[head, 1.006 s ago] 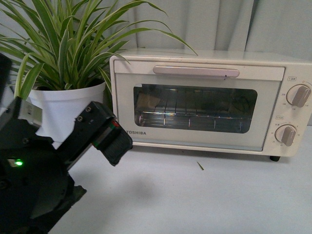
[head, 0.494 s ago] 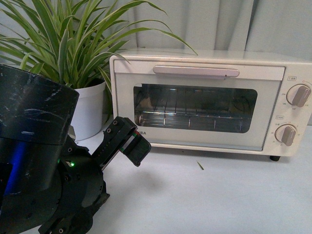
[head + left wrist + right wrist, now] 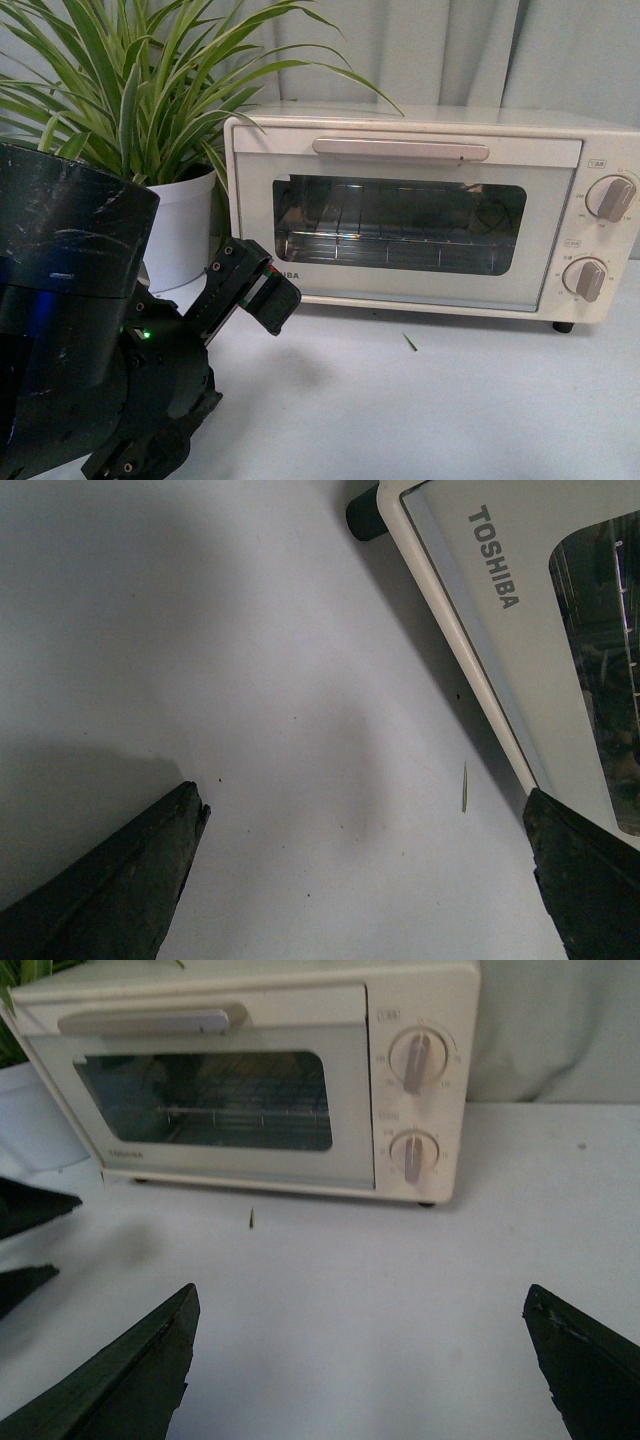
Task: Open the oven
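At far left, a spider plant (image 3: pixel 130 90) in a white pot (image 3: pixel 185 235), standing toward the back of the bench (image 3: pixel 430 420), just left of the Toshiba toaster oven (image 3: pixel 420 115). On the near side of the pot, the left gripper (image 3: pixel 265 295), low over the bench, near the oven's lower left corner but apart from it; fingers (image 3: pixel 120 890) spread wide, only bare bench between them, gripping nothing. The oven cream-white, upright on its black feet (image 3: pixel 563 326) at the far side of the bench, door (image 3: pixel 400 290) shut flush, long bar handle (image 3: pixel 400 148) along the top edge untouched, wire rack (image 3: pixel 400 245) showing through the glass. Just near of the door, a small green sliver (image 3: pixel 409 341) lying on the bench. On the oven's right panel, two grey knobs (image 3: pixel 610 197), one above the other. Seen only by its own camera, the right gripper (image 3: pixel 360 1300), on the near side, well apart from the oven and facing its door; fingers (image 3: pixel 140 1370) spread wide too, empty.
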Motion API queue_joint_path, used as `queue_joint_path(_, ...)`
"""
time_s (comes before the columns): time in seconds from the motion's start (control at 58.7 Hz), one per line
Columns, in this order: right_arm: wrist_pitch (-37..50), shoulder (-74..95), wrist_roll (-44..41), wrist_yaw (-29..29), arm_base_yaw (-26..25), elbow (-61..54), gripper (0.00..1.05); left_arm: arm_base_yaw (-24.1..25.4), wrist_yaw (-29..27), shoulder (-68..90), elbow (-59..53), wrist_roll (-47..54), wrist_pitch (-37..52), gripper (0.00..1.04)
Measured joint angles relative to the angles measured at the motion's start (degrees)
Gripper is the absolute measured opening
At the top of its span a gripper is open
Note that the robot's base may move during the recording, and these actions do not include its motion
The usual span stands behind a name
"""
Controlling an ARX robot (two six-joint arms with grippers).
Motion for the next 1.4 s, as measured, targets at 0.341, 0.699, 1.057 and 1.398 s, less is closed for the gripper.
queue_joint_path(0.341,1.07,36.89,5.4,12.26,9.99,29.7,0.95,-0.15,-0.24,-0.87,-0.04,0.17,-1.07,0.98)
queue_joint_path(0.699,-2.58,48.5,7.56,19.67,13.92,41.07,0.95,-0.04,0.0,-1.22,-0.44,0.2,-1.09,0.98)
queue_joint_path(1.057,-5.22,53.55,9.44,22.71,14.23,46.6,0.95,0.09,0.2,-1.62,-0.79,0.17,-1.09,0.98)
queue_joint_path(1.398,-5.42,56.35,10.54,24.33,14.51,48.61,0.95,-0.07,0.26,-1.62,-0.81,0.17,-1.07,0.98)
